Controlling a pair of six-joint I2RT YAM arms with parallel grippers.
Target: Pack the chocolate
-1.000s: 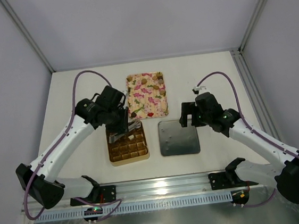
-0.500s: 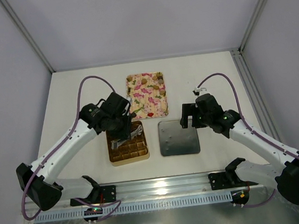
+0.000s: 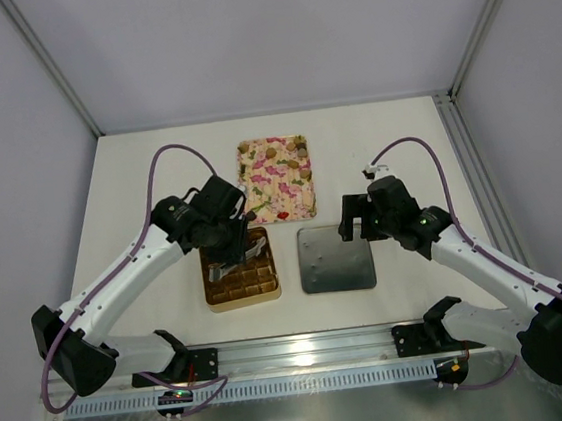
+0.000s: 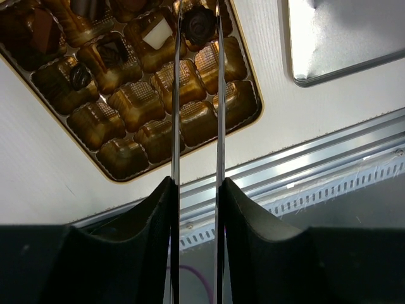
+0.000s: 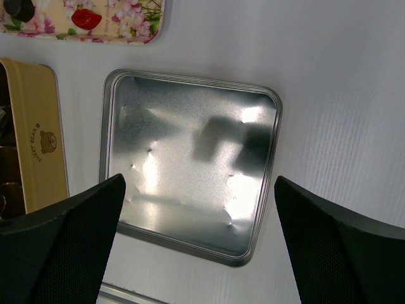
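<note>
While the left gripper (image 4: 197,9) hangs over the gold box (image 3: 242,299), its thin blades stand narrowly apart with a dark rosette piece (image 4: 198,24) between them (grip or no grip cannot be told) | chocolate (image 4: 145,107) sits in the box's grid cells | right gripper (image 5: 199,183) spread wide above the silver lid (image 5: 190,158)
</note>
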